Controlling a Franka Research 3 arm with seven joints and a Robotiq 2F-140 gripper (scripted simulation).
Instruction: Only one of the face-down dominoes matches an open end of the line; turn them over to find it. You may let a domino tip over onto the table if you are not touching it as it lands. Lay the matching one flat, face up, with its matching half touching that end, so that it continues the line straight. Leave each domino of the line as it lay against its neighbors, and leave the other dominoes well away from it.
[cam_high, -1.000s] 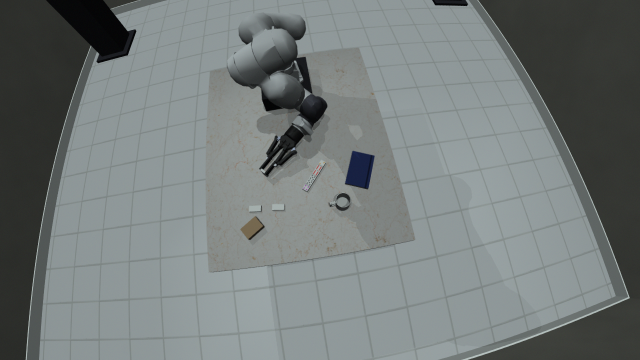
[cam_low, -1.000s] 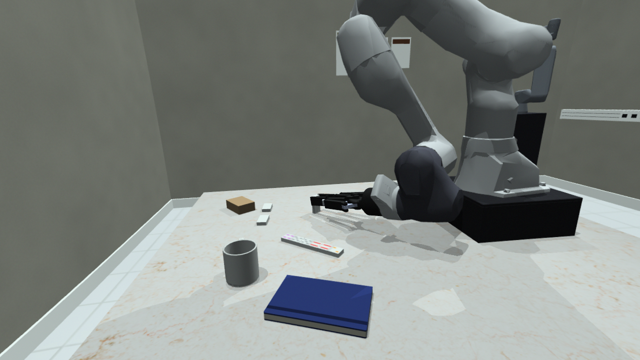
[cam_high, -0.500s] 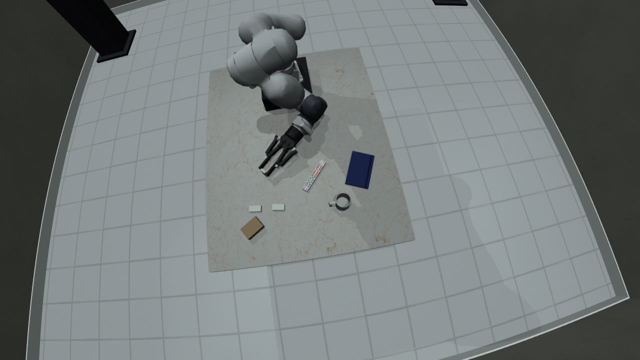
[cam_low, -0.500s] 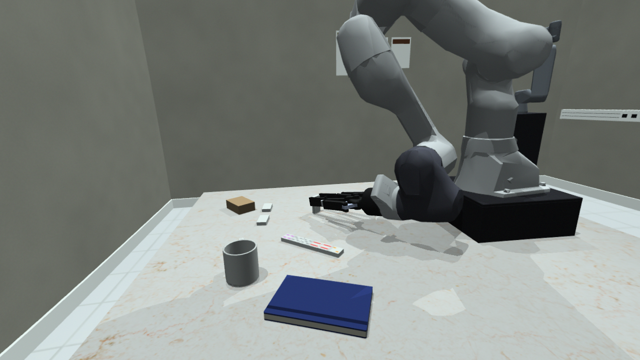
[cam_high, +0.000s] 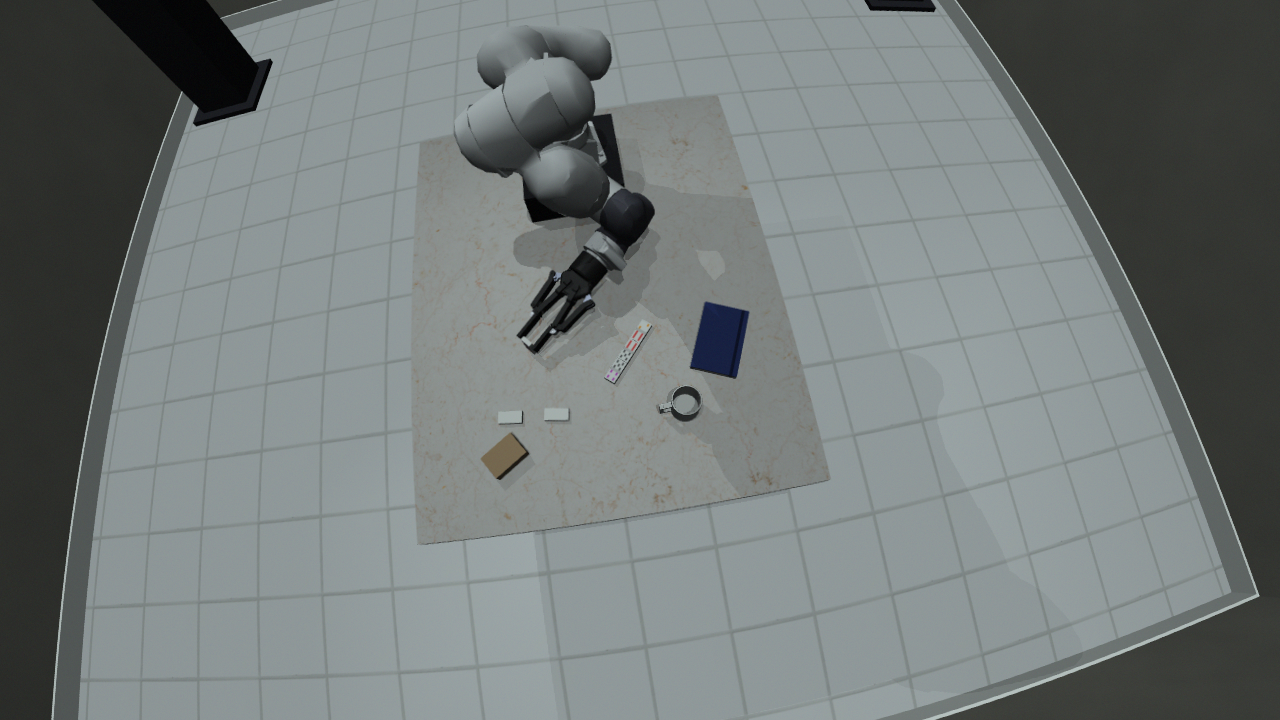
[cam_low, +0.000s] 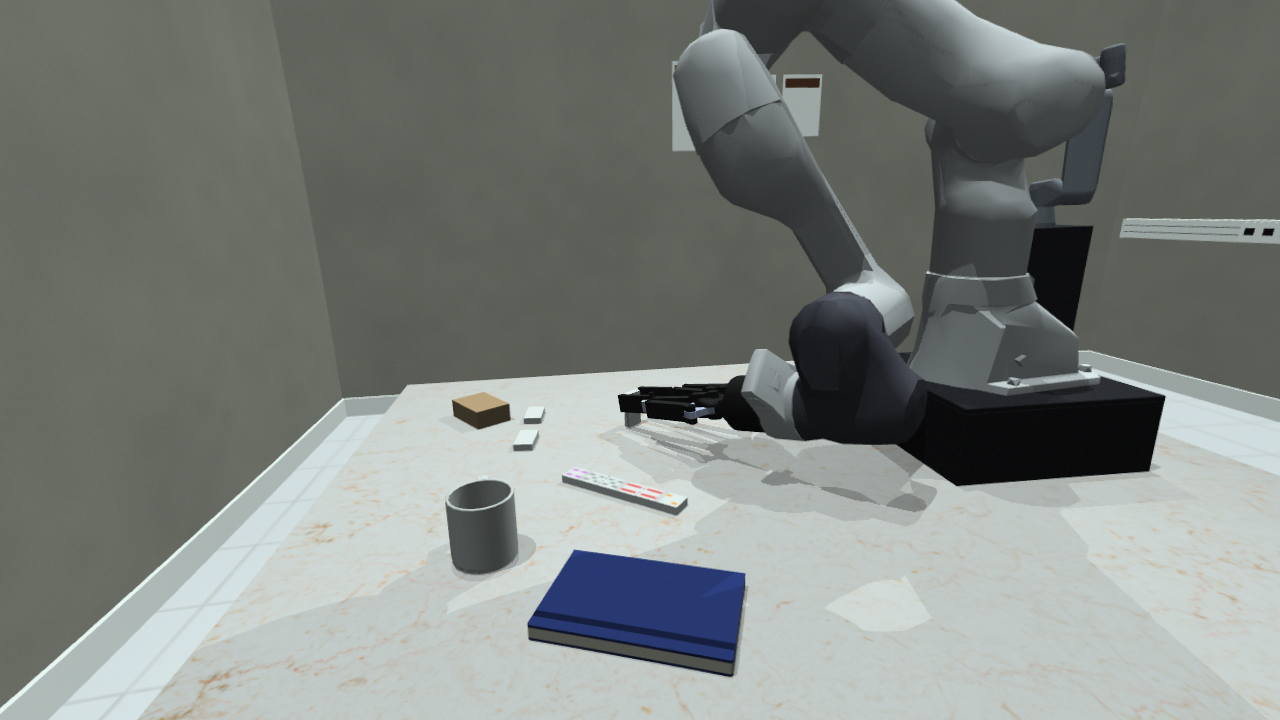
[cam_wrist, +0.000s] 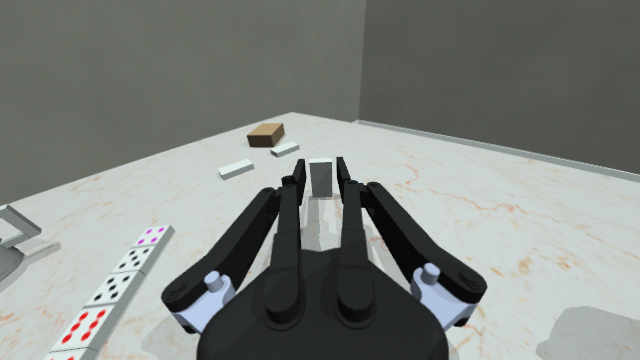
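The line of face-up dominoes (cam_high: 628, 351) lies near the table's middle; it also shows in the side view (cam_low: 624, 489) and at the wrist view's lower left (cam_wrist: 110, 290), with a purple-pip half at its far end. One white domino (cam_wrist: 320, 177) stands upright on its end between my fingertips, its blank grey side toward the wrist camera. My gripper (cam_wrist: 321, 167) (cam_low: 631, 407) lies low and nearly level over the table (cam_high: 535, 341). It is open, with a small gap on each side of the domino. Two face-down dominoes (cam_high: 510, 416) (cam_high: 555, 413) lie flat farther out.
A brown box (cam_high: 504, 455) sits beyond the two flat dominoes. A grey mug (cam_high: 685, 402) and a blue book (cam_high: 719, 339) lie to the right of the line. The robot base stands at the table's back.
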